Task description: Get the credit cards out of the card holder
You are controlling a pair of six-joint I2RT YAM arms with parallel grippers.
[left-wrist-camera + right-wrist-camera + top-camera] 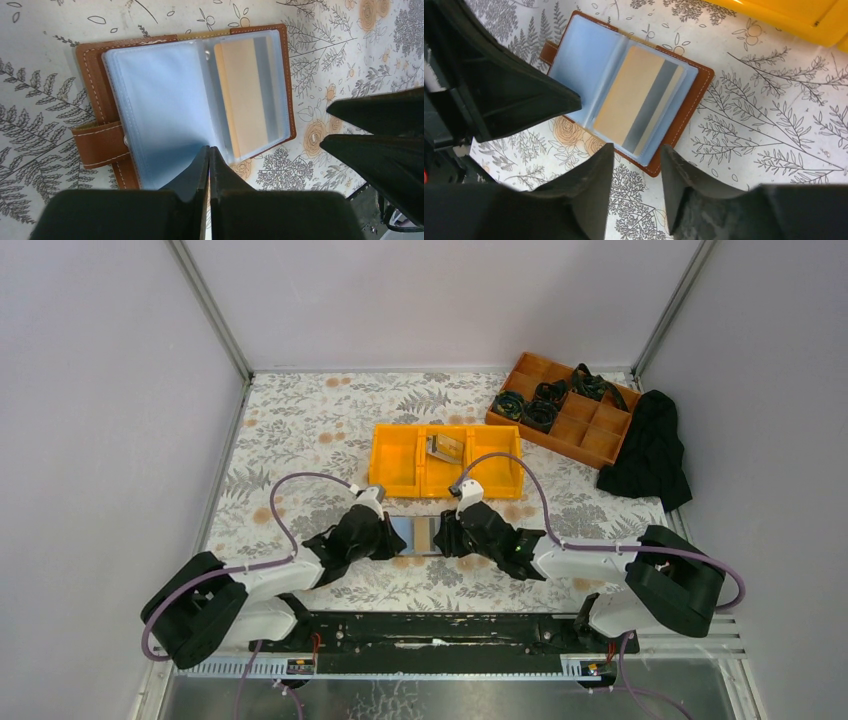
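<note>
The brown leather card holder (412,534) lies open on the flowered table between both grippers, its clear sleeves spread. A tan credit card (250,95) with a grey stripe sits in the right-hand sleeve, also seen in the right wrist view as the card (639,102). My left gripper (209,150) is shut, its tips over the near edge of the left sleeve, with nothing seen between them. My right gripper (636,150) is open, its fingers either side of the holder's near corner and just short of it. A silvery card (445,447) lies in the yellow bin.
The yellow three-part bin (395,460) stands just behind the holder. A brown divided tray (590,435) with black coiled items is at the back right, a black cloth (650,450) beside it. Grey walls close in on both sides.
</note>
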